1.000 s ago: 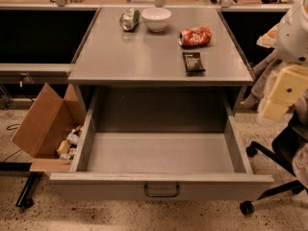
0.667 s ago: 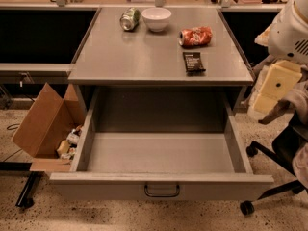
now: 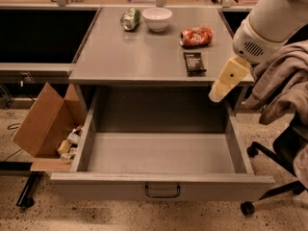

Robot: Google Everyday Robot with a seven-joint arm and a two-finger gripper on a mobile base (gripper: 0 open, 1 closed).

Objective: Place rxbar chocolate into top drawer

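Observation:
The rxbar chocolate [image 3: 194, 62], a flat black wrapped bar with white print, lies on the grey cabinet top [image 3: 120, 57] near its right front edge. The top drawer [image 3: 159, 153] is pulled wide open below it, with nothing inside and a dark wire handle [image 3: 162, 192] on its front panel. My gripper [image 3: 219, 93], cream-coloured on a white arm [image 3: 264, 28], comes in from the upper right. It hangs just right of the bar, over the drawer's back right corner, with nothing seen in it.
A crushed orange-red can [image 3: 196, 36], a white bowl [image 3: 157, 19] and a green can [image 3: 130, 19] sit farther back on the top. An open cardboard box [image 3: 45, 124] of scraps stands at the left. An office chair with a draped grey garment [image 3: 284, 90] is at the right.
My arm and gripper have swung left and slightly down, from beside the chair to the cabinet's right front corner near the bar. The bar and the drawer have not moved.

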